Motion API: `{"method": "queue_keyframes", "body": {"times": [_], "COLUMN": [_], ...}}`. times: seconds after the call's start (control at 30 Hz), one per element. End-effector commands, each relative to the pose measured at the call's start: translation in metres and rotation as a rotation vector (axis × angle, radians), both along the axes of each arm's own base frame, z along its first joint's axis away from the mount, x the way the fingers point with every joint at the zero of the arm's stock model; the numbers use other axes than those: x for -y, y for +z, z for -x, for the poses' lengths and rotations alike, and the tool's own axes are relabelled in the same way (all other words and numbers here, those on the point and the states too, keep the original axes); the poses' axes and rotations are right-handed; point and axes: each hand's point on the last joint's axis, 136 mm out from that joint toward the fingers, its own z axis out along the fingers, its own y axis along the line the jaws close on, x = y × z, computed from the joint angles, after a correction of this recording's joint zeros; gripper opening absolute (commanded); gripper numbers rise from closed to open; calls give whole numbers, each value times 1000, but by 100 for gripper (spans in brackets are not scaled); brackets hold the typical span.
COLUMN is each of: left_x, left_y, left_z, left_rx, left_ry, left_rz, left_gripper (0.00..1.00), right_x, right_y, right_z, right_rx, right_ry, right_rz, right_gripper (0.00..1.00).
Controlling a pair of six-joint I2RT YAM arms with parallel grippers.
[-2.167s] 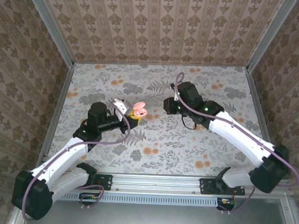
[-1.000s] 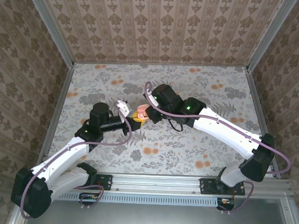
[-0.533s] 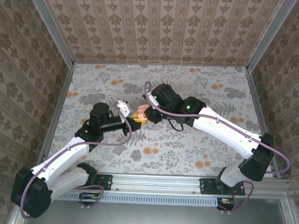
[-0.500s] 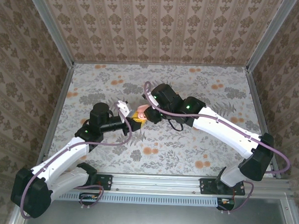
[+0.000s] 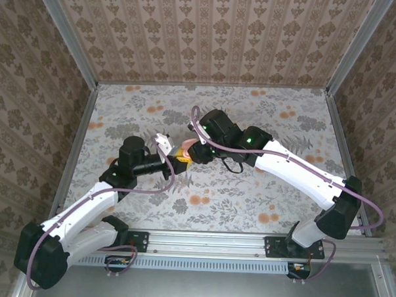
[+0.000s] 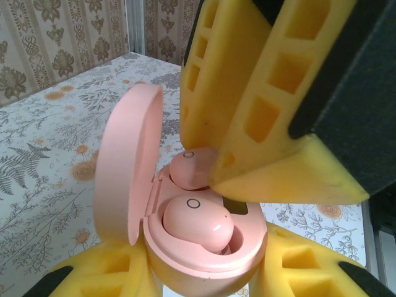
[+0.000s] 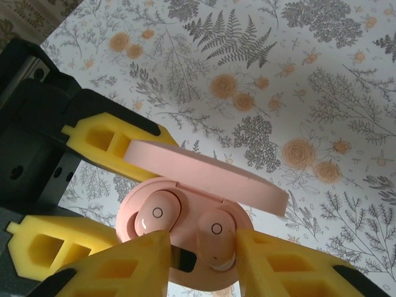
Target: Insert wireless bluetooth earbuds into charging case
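Now: right gripper (image 7: 201, 247) narrow around earbud (image 7: 213, 234) at its slot; grip unclear.
Left gripper (image 6: 201, 281): clamps open case (image 6: 127, 167).
Risk: earbud may seat tilted, then pop out on release.

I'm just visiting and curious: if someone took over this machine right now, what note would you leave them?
Left gripper: shut on the pink charging case, lid open.
Right gripper: down at the case, second earbud between its fingers; whether it is pinched is unclear.
Done: first earbud sits in the case.
Left: seat the second earbud beside it, let go, close the lid.
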Motion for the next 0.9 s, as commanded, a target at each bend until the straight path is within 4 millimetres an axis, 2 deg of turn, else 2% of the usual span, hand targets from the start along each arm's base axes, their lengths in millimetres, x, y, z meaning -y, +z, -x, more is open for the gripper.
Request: {"method": "queue_keyframes", "body": {"times": [0.0, 0.2, 0.4, 0.53, 0.67, 0.87], "left_x": [1, 1, 1, 1, 6, 18], "left_y": [14, 14, 17, 18, 25, 42], "left_z": [1, 2, 2, 5, 11, 15], "left_rx": [57, 56, 56, 58, 53, 42], "left_ry": [-5, -7, -10, -23, -74, -146], "left_rz": [27, 28, 36, 39, 65, 107], "left_gripper": [16, 16, 16, 16, 16, 16], "right_x": [-1, 6, 22, 30, 42, 36], "right_y": [8, 19, 30, 42, 64, 64], "right_z": [4, 4, -3, -6, -7, -9], "right_rx": [-23, -22, -47, -59, -61, -134], "right_ry": [3, -21, -88, -115, -130, -96], "right_rz": [-15, -53, -144, -217, -327, -397], "right_gripper": [34, 35, 37, 37, 38, 37]}}
